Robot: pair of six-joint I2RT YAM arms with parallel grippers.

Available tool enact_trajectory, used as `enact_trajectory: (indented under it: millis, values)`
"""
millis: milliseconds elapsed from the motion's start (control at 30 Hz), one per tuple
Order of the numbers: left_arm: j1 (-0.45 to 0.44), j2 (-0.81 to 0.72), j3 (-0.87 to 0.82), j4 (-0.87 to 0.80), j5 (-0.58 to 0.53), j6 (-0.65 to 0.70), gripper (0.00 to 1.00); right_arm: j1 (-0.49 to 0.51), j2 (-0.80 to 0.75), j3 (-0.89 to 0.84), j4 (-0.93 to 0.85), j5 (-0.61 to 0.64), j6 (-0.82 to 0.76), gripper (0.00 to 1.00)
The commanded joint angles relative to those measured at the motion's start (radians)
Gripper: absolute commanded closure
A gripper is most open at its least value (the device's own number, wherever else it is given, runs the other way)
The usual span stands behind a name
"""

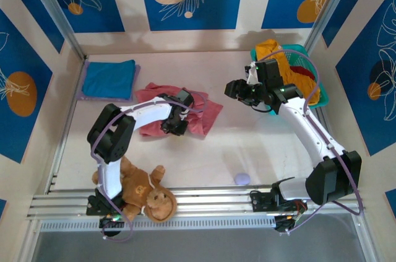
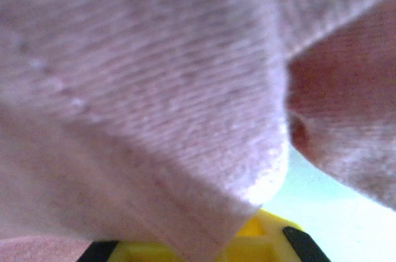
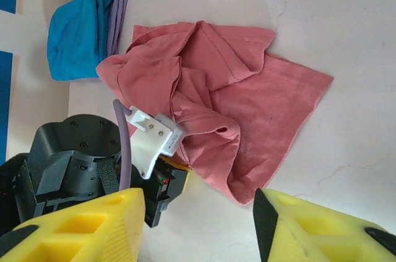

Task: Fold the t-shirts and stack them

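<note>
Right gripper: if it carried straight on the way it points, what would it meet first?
Probably the pink shirt, lying ahead of the open right gripper; the left gripper, shut on that shirt, sits beside the line. Depth is unclear, so bare table might come first.

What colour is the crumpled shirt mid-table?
Salmon pink; the shirt shows best in the right wrist view.

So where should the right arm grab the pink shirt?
Grip the flat corner of the pink shirt that points toward the basket. It lies smooth there, away from the bunched middle, so the right gripper could probably pinch it from the basket side.
</note>
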Motion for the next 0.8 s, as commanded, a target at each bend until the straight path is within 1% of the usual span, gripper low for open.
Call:
enact_trajectory:
  millis: [0, 133, 267, 367, 467, 567, 600, 700, 767]
  values:
    - [0.001, -0.050, 0.028, -0.051, -0.030, 0.004, 1.00, 0.005, 0.029, -0.009, -0.012, -0.022, -0.019, 0.49]
    - [0.015, -0.107, 0.018, -0.066, -0.042, 0.008, 1.00, 0.030, 0.059, -0.012, -0.022, -0.001, -0.029, 0.49]
    - [0.045, -0.153, 0.013, -0.074, -0.029, 0.004, 1.00, 0.057, 0.108, -0.010, -0.025, 0.008, -0.028, 0.49]
    - [0.070, -0.202, 0.006, -0.081, -0.028, 0.004, 1.00, 0.075, 0.164, -0.002, -0.018, -0.006, -0.017, 0.49]
    - [0.118, -0.265, -0.009, -0.092, -0.031, 0.006, 1.00, 0.097, 0.247, 0.033, -0.024, -0.026, -0.022, 0.49]
    - [0.219, -0.341, -0.042, -0.089, -0.043, 0.024, 1.00, 0.119, 0.363, 0.108, -0.069, -0.015, -0.050, 0.49]
    - [0.267, -0.369, -0.050, -0.091, -0.032, 0.033, 1.00, 0.123, 0.402, 0.138, -0.086, -0.016, -0.061, 0.49]
    - [0.385, -0.443, -0.048, -0.110, -0.015, 0.062, 1.00, 0.131, 0.509, 0.217, -0.109, -0.023, -0.082, 0.49]
    - [0.446, -0.481, -0.037, -0.126, -0.017, 0.090, 1.00, 0.138, 0.563, 0.265, -0.108, -0.033, -0.091, 0.49]
